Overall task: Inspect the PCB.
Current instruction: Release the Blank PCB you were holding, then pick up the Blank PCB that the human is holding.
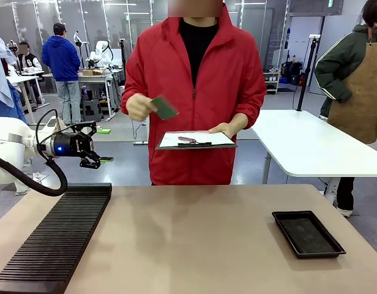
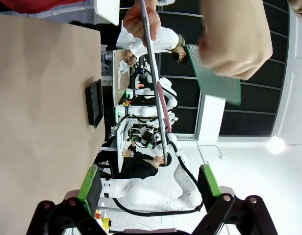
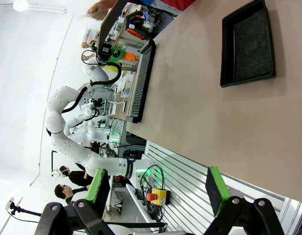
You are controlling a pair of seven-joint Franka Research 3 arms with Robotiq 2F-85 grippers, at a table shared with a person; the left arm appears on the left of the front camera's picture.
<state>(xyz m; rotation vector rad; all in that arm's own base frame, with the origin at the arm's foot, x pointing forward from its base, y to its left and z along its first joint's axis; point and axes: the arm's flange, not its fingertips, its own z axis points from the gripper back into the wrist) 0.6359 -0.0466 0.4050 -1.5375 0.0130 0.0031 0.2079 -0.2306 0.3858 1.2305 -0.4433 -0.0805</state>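
Surface: tan matte tabletop (image 1: 194, 239). Black slotted rack (image 1: 54, 239) along the robot's left edge, running near to far. Shallow black tray (image 1: 308, 233) toward the right side, flat on the top, well apart from the rack.

Room: open workshop with a grey floor and glass partitions at the back. White table (image 1: 311, 144) behind on the right, with a person in a brown apron (image 1: 360, 79) beside it. Another person in a blue jacket (image 1: 63, 67) far back on the left.

At the far edge of the table: person in a red jacket (image 1: 201, 73), standing, facing across.

PCB (image 1: 164, 108): off the table, in the air at chest height, pinched at one end by the person's hand (image 1: 139, 108) on the picture's left. Thin and green. Long axis slanted, from that hand down toward picture right. Free end aimed at the clipboard (image 1: 196, 141) but apart from it. In the left wrist view: dotted grid face in sight, board slanting away from the fingers, clipboard edge-on beside it. Direction of any brighter corner: cannot tell.

Clipboard: dark, with a white sheet, held about level by the other hand (image 1: 228, 128). Pen (image 1: 193, 143) lying on the paper.

State of left gripper (image 2: 149, 171): raised off the table at the left side, aimed toward the person, green pads spread wide with nothing between.

State of right gripper (image 3: 156, 171): fingers likewise apart, gripping nothing, over the tabletop with tray and rack ahead.
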